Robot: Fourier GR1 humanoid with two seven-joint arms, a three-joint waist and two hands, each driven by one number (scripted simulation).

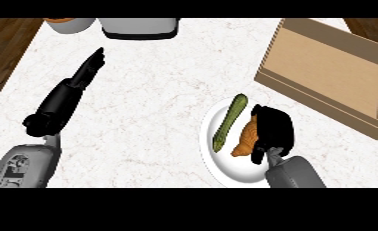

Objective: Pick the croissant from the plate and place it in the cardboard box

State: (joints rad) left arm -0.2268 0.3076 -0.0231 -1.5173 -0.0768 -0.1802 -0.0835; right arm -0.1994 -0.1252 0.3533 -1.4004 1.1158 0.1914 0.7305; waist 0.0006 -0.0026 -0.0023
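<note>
A golden-brown croissant (pixel 247 136) lies on a white plate (pixel 214 157) at the lower right of the counter. My right hand (pixel 273 127) is over the plate, its fingers curled round the croissant's right side and hiding part of it. The cardboard box (pixel 325 70) stands open at the upper right, just beyond the plate. My left hand (pixel 88 67) rests on the left of the counter, fingers straight and pointing away, holding nothing.
A green cucumber-like vegetable (pixel 229 122) lies on the plate left of the croissant. A grey appliance (pixel 139 27) and a pale bowl (pixel 70 24) stand at the counter's far edge. Dark wood floor (pixel 15 40) shows past the left edge.
</note>
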